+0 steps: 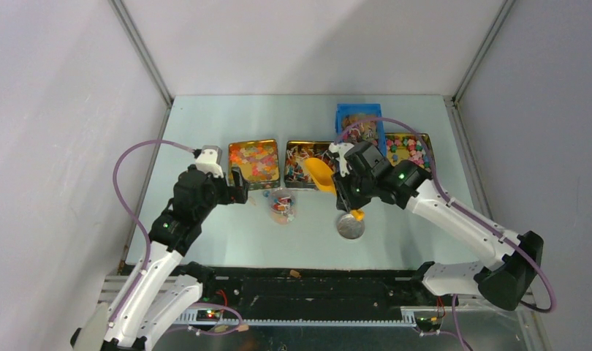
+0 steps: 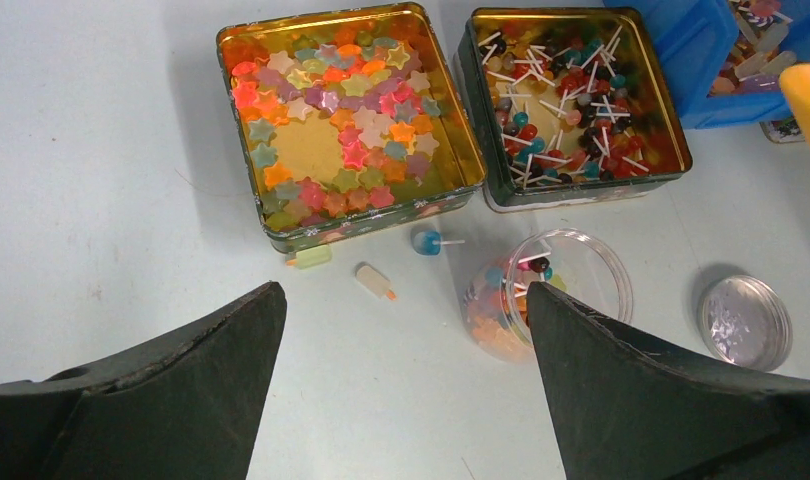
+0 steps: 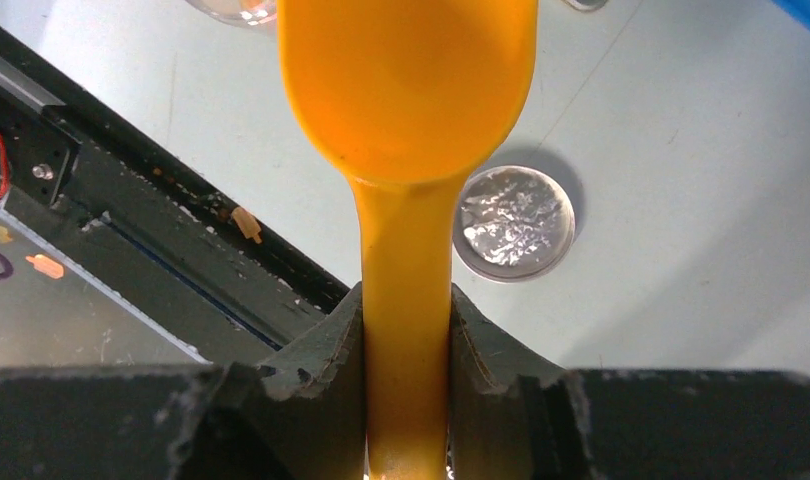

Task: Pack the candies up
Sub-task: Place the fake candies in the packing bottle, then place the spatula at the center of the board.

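The candies lie in gold tins: star jellies [image 2: 336, 130] in the left tin [image 1: 253, 162] and white-stick lollipops [image 2: 561, 100] in the middle tin [image 1: 302, 164]. A clear round jar [image 2: 541, 300] stands on the table in front of them, partly filled with mixed candies [image 1: 282, 205]. Three loose candies [image 2: 375, 281] lie next to it. My left gripper [image 2: 406, 330] is open and empty, raised well above the table just left of the jar. My right gripper [image 3: 406, 320] is shut on the handle of an orange scoop [image 3: 406, 90], held above the table by the middle tin. The scoop's bowl [image 1: 320, 175] looks empty.
A round silver lid [image 1: 350, 226] lies on the table near the front, right of the jar. A blue bin [image 1: 360, 123] and a third tin of candies [image 1: 410, 151] stand at the back right. The black base rail [image 1: 308, 289] runs along the near edge.
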Motion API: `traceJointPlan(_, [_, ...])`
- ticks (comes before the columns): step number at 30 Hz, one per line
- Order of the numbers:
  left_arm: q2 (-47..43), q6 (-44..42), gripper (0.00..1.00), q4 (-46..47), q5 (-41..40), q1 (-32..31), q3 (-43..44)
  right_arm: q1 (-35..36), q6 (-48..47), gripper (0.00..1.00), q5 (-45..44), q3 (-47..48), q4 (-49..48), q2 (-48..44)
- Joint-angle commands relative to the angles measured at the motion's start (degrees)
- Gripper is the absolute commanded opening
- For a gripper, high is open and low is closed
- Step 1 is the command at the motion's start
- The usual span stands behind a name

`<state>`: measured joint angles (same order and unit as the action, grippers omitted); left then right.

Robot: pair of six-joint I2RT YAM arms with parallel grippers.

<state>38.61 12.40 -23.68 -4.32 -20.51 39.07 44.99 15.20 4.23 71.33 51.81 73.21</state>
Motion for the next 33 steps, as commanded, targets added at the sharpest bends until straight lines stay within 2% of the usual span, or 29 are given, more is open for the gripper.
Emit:
traceJointPlan(1, [-0.2, -1.15, 0.98, 0.86, -0.43, -0.49, 1.27, -1.01, 2.16, 0.0, -1.77, -3.64, -3.51, -3.83])
traceJointPlan(11, [-0.21, -1.15, 0.98, 0.87, -0.43, -0.58, 1.27, -7.5, 5.98, 0.0, -1.32, -16.05, -8.25, -12.72])
traceJointPlan(20, [-0.11, -1.15, 0.98, 0.88, -0.35, -0.58, 1.27, -18.88, 7.55, 0.0, 2.15, -25.02, -9.06, -20.85])
traceJointPlan(27, [-0.11, -1.15, 0.98, 0.83, -0.55, -0.67, 1.28, -24.12, 8.6, 0.0, 2.13, -25.78, -9.01, -22.54])
traceJointPlan(33, [-0.11, -1.15, 0.98, 0.88, -0.52, -0.67, 1.27, -25.63, 8.35, 0.0, 2.58, -26.04, -9.23, -22.01])
